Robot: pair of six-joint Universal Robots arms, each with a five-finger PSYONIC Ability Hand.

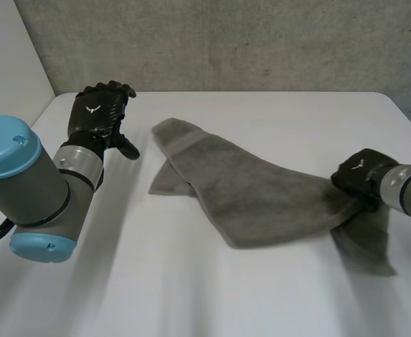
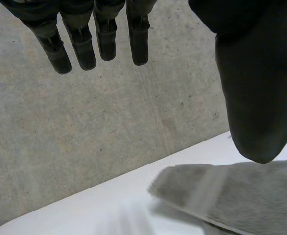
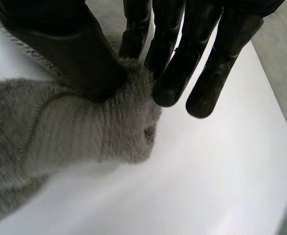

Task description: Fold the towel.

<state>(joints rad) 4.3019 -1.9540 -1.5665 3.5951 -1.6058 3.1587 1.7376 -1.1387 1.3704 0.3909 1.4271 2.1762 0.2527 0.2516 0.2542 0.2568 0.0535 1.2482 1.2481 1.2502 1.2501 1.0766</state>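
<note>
The towel (image 1: pixel 254 200) lay across the middle of the table (image 1: pixel 191 295), a grey strip running from its far-left end toward my right side. At that far-left end it was doubled over itself, with a lower corner poking out from under the upper layer. The right end was bunched up where I had it, and a darker flap reached past my grip toward the near edge.

My right hand (image 1: pixel 360 179) was clamped on that bunched end. From my right wrist I saw the thick nap of the towel (image 3: pixel 75 132) gathered into a ridge, my thumb (image 3: pixel 65 44) pressed into it from one side and the nearest of my fingers (image 3: pixel 175 73) curled against it from the other. The outer fingers hung just past the cloth, over bare table (image 3: pixel 207 171).

My left hand (image 1: pixel 99 116) was raised near the far-left corner of the table, apart from the towel and holding nothing. From my left wrist its fingers (image 2: pixel 84 49) were straight and spread loosely, and the thumb (image 2: pixel 253 88) stood wide of them. Beyond the thumb lay the doubled end of the towel (image 2: pixel 241 196) with its flat woven band, on the white table (image 2: pixel 84 205). Behind the table rose a grey concrete wall (image 1: pixel 226 42).
</note>
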